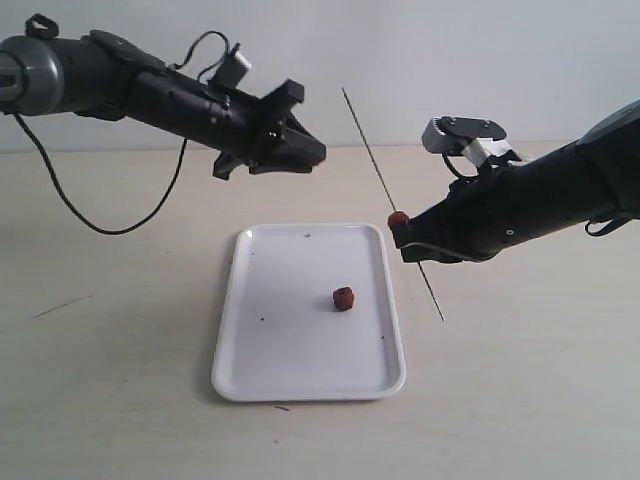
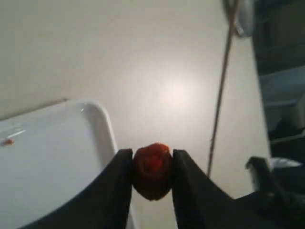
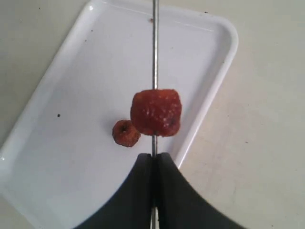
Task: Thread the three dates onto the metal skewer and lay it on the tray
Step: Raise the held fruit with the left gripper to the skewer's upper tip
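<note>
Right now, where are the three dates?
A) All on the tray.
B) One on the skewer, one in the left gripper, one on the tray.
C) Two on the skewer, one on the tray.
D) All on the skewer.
B: one date rides the metal skewer in the right gripper, a second date is pinched by the left gripper, a third date lies on the tray.

In the exterior view, the left fingers (image 1: 300,152) hide their date (image 2: 152,171).
</note>
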You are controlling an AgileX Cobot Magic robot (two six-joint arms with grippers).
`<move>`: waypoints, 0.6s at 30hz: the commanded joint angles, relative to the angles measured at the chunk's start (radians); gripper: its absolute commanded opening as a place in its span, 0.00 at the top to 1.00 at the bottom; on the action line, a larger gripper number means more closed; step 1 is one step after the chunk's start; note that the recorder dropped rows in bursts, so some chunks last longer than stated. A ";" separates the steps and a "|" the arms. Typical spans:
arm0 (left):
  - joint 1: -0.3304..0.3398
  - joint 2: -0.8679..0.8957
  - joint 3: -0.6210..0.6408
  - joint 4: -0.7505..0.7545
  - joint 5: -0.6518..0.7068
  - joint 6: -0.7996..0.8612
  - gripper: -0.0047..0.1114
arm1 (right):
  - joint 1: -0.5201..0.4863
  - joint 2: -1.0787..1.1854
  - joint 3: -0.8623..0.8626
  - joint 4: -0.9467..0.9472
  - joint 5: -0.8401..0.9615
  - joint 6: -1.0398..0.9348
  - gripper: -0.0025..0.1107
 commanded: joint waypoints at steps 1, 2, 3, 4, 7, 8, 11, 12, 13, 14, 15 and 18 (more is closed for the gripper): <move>0.051 -0.015 0.007 -0.178 0.022 0.053 0.71 | -0.004 -0.006 -0.004 -0.045 0.041 0.032 0.98; 0.058 -0.015 0.007 -0.212 0.022 0.062 0.71 | -0.004 -0.006 -0.004 -0.051 0.061 0.038 0.98; 0.067 -0.015 0.007 -0.246 0.022 0.074 0.71 | -0.004 -0.006 -0.004 -0.061 0.080 0.044 0.98; 0.074 -0.015 0.007 -0.273 0.022 0.082 0.71 | -0.004 -0.006 -0.004 -0.071 0.097 0.049 0.98; 0.093 -0.015 0.007 -0.362 0.018 0.096 0.71 | -0.004 -0.006 -0.004 -0.098 0.146 0.070 0.98; 0.098 -0.015 0.007 -0.377 0.017 0.096 0.71 | -0.004 -0.006 -0.004 -0.106 0.150 0.071 0.98; 0.102 -0.015 0.007 -0.386 -0.007 0.096 0.71 | -0.004 -0.006 0.007 -0.106 0.151 0.071 0.98; 0.104 -0.015 0.007 -0.386 -0.016 0.096 0.71 | -0.004 -0.006 0.009 -0.106 0.151 0.071 0.98; 0.104 -0.015 0.007 -0.386 -0.025 0.096 0.71 | -0.004 -0.006 0.014 -0.106 0.151 0.071 0.98; 0.104 -0.013 0.007 -0.384 -0.030 0.096 0.71 | -0.004 -0.006 0.016 -0.099 0.151 0.071 0.98; 0.104 -0.013 0.007 -0.384 -0.033 0.096 0.71 | -0.004 -0.006 0.016 -0.100 0.155 0.067 0.98; 0.104 -0.013 0.007 -0.384 -0.035 0.096 0.71 | -0.004 -0.006 0.016 -0.087 0.173 0.057 0.98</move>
